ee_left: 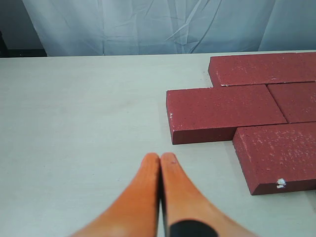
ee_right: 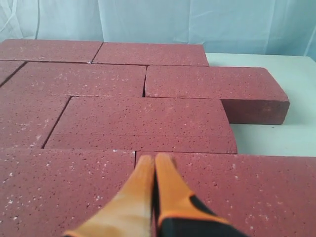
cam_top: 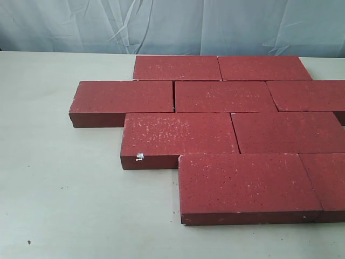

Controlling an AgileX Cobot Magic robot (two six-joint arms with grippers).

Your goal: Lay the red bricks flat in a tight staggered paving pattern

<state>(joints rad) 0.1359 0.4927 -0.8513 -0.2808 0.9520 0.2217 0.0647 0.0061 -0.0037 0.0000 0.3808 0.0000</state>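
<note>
Front brick point(cam_top: 248, 186): lying flat nearest the exterior camera, its long side meeting the row behind and its end falling partway along a neighbour, as a staggered bond is asking for.
Red bricks point(cam_top: 223, 97): resting in four rows on the pale counter point(cam_top: 59, 189), each row sitting sideways of the next. The seams are looking tight, so the paving is probably nearing completion.
Arms: neither is showing in the exterior view.
Left claw point(ee_left: 160, 163): in the left wrist view, its orange tips are pressing together with nothing between them. It is hovering over bare counter, apart from the stepped edge of the bricks, likely parked clear of the pattern.
Right claw point(ee_right: 154, 160): in the right wrist view, it is pinching closed and empty, hanging low over the paved surface beside a joint between two bricks. It is not touching them.
</note>
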